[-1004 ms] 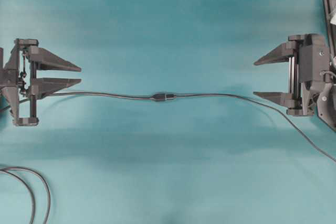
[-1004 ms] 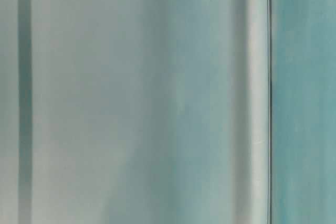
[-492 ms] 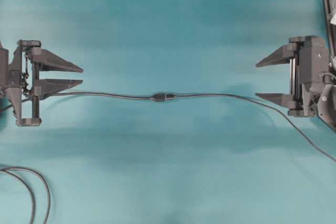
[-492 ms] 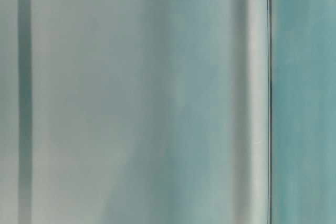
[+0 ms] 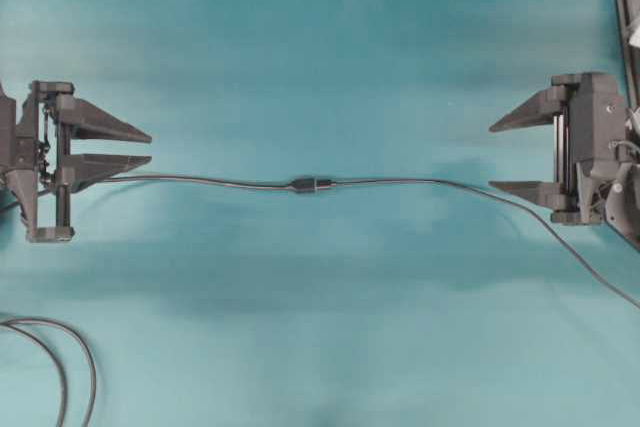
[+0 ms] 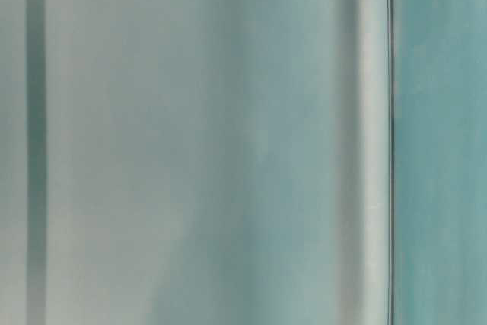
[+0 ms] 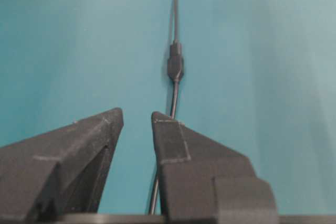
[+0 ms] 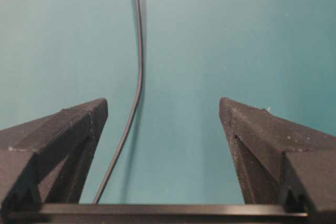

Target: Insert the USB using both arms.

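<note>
USB (image 5: 322, 185): mid-desk, already joined end to end with the black socket (image 5: 303, 185); no silver tip shows, the two bodies touching in one straight dark lump.

Socket cable (image 5: 200, 180): runs left from the joint, arching slightly off the desk, passing under the lower finger of the left gripper.

USB cable (image 5: 440, 183): runs right from the joint, bends down just short of the right gripper and slides off toward the lower right edge.

Left gripper (image 5: 150, 146): at the left edge, fingers pointing in at the joint, jaws only a narrow gap apart and nothing between them. In the wrist view the left gripper (image 7: 137, 117) shows teal desk through that gap, and the cable slips beneath the finger on the right of that view.

Right gripper (image 5: 491, 156): at the right edge, jaws spread wide, gripping nothing. In its wrist view the right gripper (image 8: 164, 106) frames bare desk, with the thin cable crossing near the finger on the left of that view, apart from it.

Looped cable (image 5: 70, 347): coiled at the lower left corner, well apart from the joint.

Desk (image 5: 320, 37): plain teal surface; both grippers well apart from the joined plug, only bare teal between.

Table-level view: a blur of pale grey and teal bands, nothing readable.
</note>
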